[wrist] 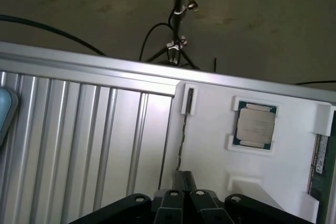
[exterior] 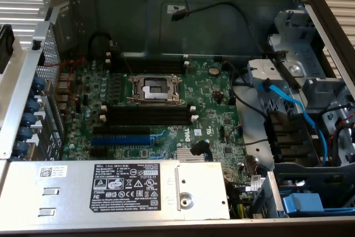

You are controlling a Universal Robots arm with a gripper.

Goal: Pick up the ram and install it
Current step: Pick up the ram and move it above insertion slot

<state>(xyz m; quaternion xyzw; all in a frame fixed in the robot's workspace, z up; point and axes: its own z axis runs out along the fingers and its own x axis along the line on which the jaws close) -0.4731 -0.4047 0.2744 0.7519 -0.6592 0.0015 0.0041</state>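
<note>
Right, black gripper (wrist: 184, 184) fingers pressed together, nothing visibly held, at the edge of the white moulded tray (wrist: 210, 145). The long thin dark green circuit-board ram stick (wrist: 321, 163), with a small white label, lies in a tray-edge slot beyond the square silver processor chip (wrist: 255, 126), well apart from the gripper. Probably light, stiff and fragile: pinch the long edges mid-length and avoid the contacts.

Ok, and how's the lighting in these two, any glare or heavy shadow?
Exterior view: the motherboard is evenly lit, the back wall of the case sits in shade, and the white label on the power supply is bright. Wrist view: the white tray looks nearly washed out, the ribbed metal carries bright streaks, and the claw is a dark silhouette.
</note>
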